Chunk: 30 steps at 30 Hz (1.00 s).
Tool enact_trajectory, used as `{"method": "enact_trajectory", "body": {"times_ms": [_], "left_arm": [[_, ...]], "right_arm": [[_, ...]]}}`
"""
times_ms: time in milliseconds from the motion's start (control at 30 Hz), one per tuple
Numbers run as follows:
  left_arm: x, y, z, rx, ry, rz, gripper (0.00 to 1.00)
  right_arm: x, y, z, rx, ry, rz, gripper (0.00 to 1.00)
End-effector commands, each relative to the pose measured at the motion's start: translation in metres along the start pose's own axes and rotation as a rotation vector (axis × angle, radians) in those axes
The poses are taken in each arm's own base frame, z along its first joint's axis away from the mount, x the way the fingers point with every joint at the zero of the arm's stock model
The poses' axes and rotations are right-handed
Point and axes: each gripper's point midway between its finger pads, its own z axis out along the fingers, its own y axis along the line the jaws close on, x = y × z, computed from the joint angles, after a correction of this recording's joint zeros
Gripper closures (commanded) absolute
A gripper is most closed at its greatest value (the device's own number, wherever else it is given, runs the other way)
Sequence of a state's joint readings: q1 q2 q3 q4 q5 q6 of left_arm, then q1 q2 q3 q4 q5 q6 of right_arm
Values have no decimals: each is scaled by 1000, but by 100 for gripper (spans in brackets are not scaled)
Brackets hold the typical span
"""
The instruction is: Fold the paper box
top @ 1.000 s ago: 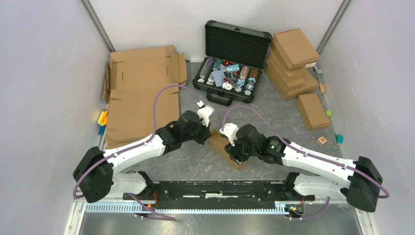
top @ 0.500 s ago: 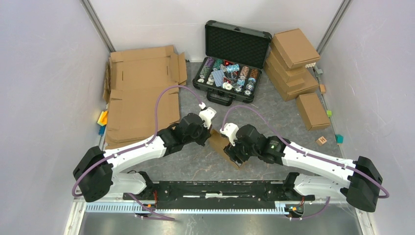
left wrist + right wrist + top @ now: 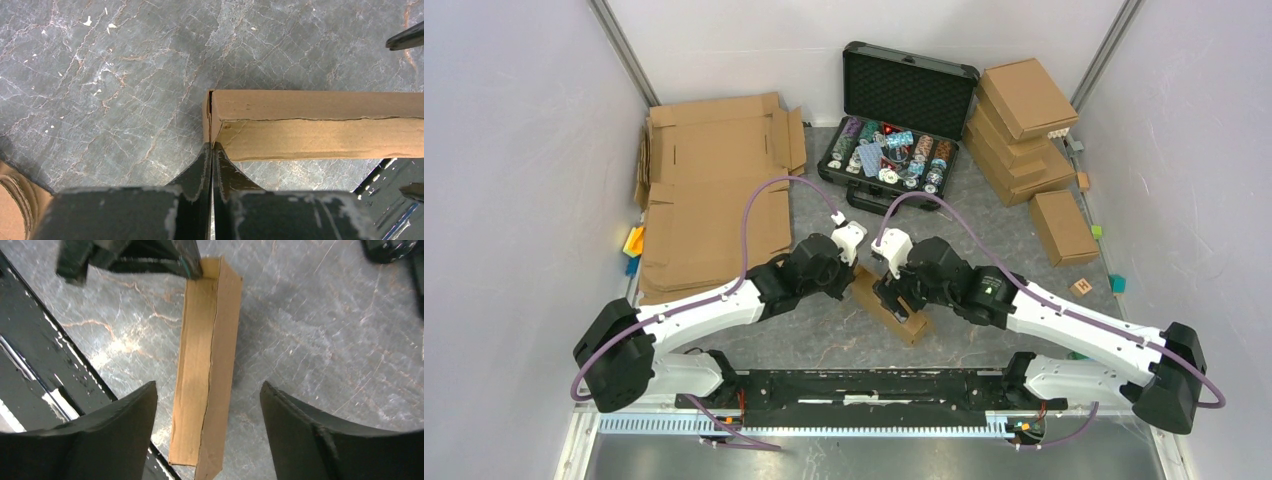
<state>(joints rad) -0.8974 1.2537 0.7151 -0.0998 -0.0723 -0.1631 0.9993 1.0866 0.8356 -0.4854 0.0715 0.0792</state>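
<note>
Brown corrugated paper box (image 3: 886, 303) lying on grey marbled table top (image 3: 824, 330), centre-front, between the two arm heads and just beyond black base rail (image 3: 864, 385). Folded up long and narrow, set diagonally in top view, far end up-left, near end down-right. Long seam visible down its length in both wrist views (image 3: 320, 122) (image 3: 207, 365).

Left claw (image 3: 856, 272) at far end of box. Fingers pressed flat together in left wrist view (image 3: 211, 150), tips touching end corner of box. Cannot tell whether any cardboard is pinched between them. Same dark tip visible at far end of box from right wrist view.

Right claw (image 3: 896, 300) above middle of box, pointing down. Fingers spread wide (image 3: 207, 389), one on each side of box, clear table showing between each finger and cardboard. Holding nothing, not touching box.

Background in top view: open black case (image 3: 909, 100) with small mixed items inside, at back centre. Large flat cardboard sheets (image 3: 714, 190) stacked at back left. Closed brown boxes (image 3: 1024, 130) piled at back right, one more lying alone beside them. All well apart from paper box.
</note>
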Motion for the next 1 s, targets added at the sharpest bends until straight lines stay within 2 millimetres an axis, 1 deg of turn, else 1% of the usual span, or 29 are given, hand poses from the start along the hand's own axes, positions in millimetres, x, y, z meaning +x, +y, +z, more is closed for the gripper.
{"method": "enact_trajectory", "body": {"times_ms": [0,200,300,400,500,600,667,800,967], "left_arm": [[-1,-1,-2,-4,-11,7,98],[-2,-4,-2,4,-14,0,98],[0,-5,-3,6,-14,-3,97],[2,-6,-3,9,-12,-9,97],[2,-6,-3,11,-13,-16,95],[1,-8,-4,18,-17,-30,87],[-1,-10,-6,24,-24,-53,78],[-4,-16,-11,51,-22,-91,67],[-11,-19,-26,63,-32,-126,59]], "right_arm": [[-41,-4,-14,18,-136,8,27],[-27,4,2,-22,-92,13,52],[-19,7,8,-35,-79,20,59],[-10,8,11,-38,-54,16,71],[-2,10,14,-48,-35,10,77],[5,11,16,-57,-21,8,79],[10,12,18,-63,-7,7,80],[17,13,21,-68,9,4,81],[23,13,23,-67,19,6,77]]}}
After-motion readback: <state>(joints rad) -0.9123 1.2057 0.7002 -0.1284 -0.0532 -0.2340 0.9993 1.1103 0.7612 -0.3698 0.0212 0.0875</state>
